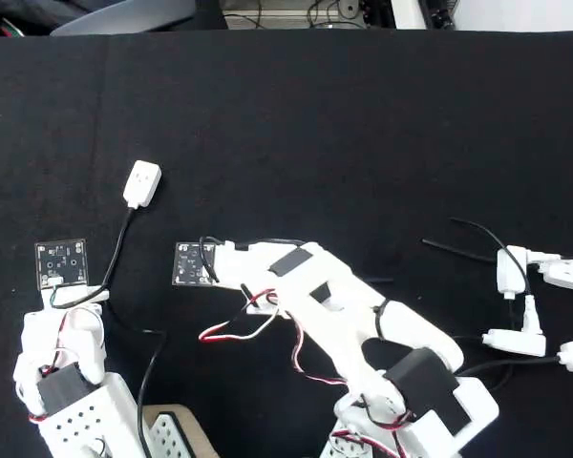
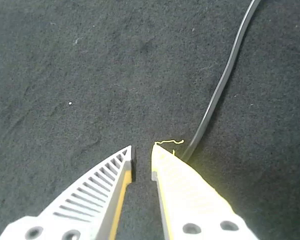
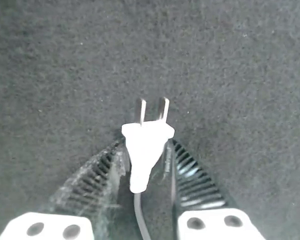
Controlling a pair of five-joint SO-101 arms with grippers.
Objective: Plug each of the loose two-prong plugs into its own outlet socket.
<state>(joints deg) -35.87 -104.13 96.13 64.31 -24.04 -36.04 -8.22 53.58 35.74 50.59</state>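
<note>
Black bench point(image 1: 315, 124), my right arm point(image 1: 334, 296) stretched across toward the left half, left arm point(image 1: 86, 405) low in its own corner. Left claw point(image 2: 141, 155) is released, tips a little apart, nothing in it, black cord point(image 2: 225, 85) just beside one finger. Right claw point(image 3: 145, 147) is clamped on the white plug point(image 3: 145, 140) by its body. White socket block point(image 1: 141, 183) lies on the cloth beyond and between my two wrists, cord running back from it; I take it as the target. More white pieces point(image 1: 514, 340) far right, can't tell if mated. Plug sits straight in the grip, prongs point(image 3: 152, 110) out front and clear of the fingers, so no regrip needed. To do this well: run low over the cloth, square the prongs to the socket face before pushing, go slow. Block is loose and will likely skate, so I'd brace it with the left claw first.
</note>
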